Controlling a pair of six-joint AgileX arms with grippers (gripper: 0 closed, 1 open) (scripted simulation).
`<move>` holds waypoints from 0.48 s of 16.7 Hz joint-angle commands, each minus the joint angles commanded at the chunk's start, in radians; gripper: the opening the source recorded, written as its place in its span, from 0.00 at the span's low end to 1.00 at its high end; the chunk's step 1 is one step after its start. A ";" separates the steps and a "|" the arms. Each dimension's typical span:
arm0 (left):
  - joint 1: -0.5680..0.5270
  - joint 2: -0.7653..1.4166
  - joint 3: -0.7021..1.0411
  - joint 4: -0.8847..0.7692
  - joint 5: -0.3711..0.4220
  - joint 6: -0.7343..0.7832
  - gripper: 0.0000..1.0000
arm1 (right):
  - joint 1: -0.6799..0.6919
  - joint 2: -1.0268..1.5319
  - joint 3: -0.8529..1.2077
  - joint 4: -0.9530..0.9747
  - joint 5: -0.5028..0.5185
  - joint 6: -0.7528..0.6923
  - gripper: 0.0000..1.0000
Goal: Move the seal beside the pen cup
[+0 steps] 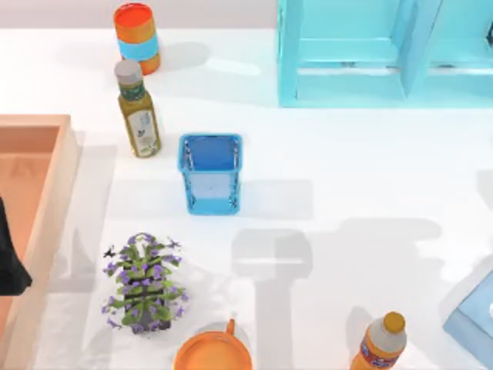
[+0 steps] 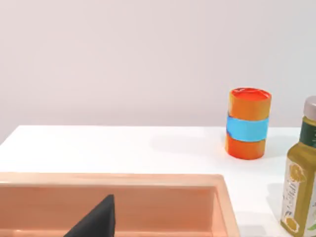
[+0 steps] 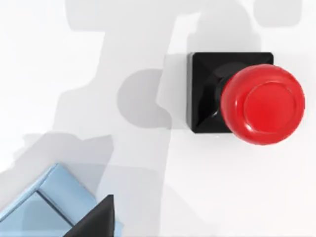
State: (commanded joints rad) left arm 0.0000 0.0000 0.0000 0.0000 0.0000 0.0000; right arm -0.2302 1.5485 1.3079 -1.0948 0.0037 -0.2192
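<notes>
Right gripper: its wrist camera looks straight down, and the seal lies in the upper right of its view, upright on the white table [image 3: 59, 64], red knob over black square base. Just one dark fingertip [image 3: 96, 222] shows at the frame edge; I cannot tell whether the fingers are spread or closed. Nothing is gripped as far as can be seen. A pale blue box [image 3: 49, 202] lies near the seal, apart from it.

Left gripper: one dark fingertip [image 2: 96, 222] shows above the wooden tray [image 2: 148, 180]; finger state cannot be told. In the top view a dark part of the left arm [image 1: 9, 254] sits over that tray [image 1: 62, 193] at the table's left edge. Beyond the tray stand an olive-green bottle [image 2: 299, 173] and, farther off, an orange cylinder with a blue band [image 2: 248, 123].

Pen cup [image 1: 211, 173]: mid-table, upright, past the left gripper's tray. Nearer the front edge sit a purple-flowered plant [image 1: 144, 284], an orange cup [image 1: 212, 353] and an orange bottle [image 1: 381, 343]. A light blue shelf [image 1: 362, 54] stands farthest back.
</notes>
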 joint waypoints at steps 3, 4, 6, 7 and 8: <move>0.000 0.000 0.000 0.000 0.000 0.000 1.00 | -0.029 0.187 0.176 -0.128 -0.001 -0.027 1.00; 0.000 0.000 0.000 0.000 0.000 0.000 1.00 | -0.036 0.235 0.222 -0.160 -0.002 -0.034 1.00; 0.000 0.000 0.000 0.000 0.000 0.000 1.00 | -0.047 0.301 0.289 -0.206 -0.003 -0.044 1.00; 0.000 0.000 0.000 0.000 0.000 0.000 1.00 | -0.050 0.318 0.308 -0.219 -0.003 -0.047 1.00; 0.000 0.000 0.000 0.000 0.000 0.000 1.00 | -0.052 0.326 0.316 -0.225 -0.003 -0.048 1.00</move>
State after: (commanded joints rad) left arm 0.0000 0.0000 0.0000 0.0000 0.0000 0.0000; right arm -0.2818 1.8750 1.6237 -1.3195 0.0007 -0.2671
